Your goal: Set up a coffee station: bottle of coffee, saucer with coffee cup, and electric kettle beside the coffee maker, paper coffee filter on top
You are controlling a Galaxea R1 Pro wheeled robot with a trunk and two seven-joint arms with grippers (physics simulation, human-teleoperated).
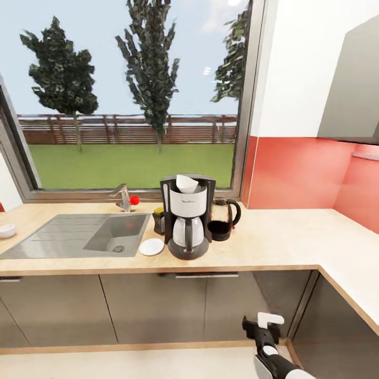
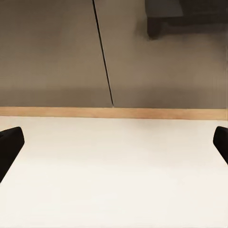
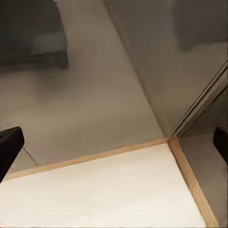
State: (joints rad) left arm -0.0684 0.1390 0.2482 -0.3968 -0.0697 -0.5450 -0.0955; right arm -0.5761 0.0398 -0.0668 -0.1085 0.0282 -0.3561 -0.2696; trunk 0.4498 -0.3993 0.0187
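The coffee maker (image 1: 188, 217) stands on the kitchen countertop (image 1: 295, 237) under the window, with the white paper coffee filter (image 1: 187, 183) on its top. Close on its right is the electric kettle (image 1: 222, 218). The bottle of coffee (image 1: 158, 220) stands just behind its left side, partly hidden. The saucer (image 1: 151, 246) lies bare at its front left. A small white coffee cup (image 1: 6, 230) sits at the counter's far left, cut by the picture's edge. My right gripper (image 1: 260, 322) (image 3: 114, 147) hangs open and holds nothing, low before the cabinets. My left gripper (image 2: 114, 142) is open over the floor. The kitchen shelf is out of view.
A steel sink (image 1: 79, 234) with a tap (image 1: 123, 197) takes up the counter's left part. The worktop turns a corner at the right below a red backsplash (image 1: 300, 173). Dark grey cabinet fronts (image 1: 158, 305) with a wooden plinth face me; pale floor lies below.
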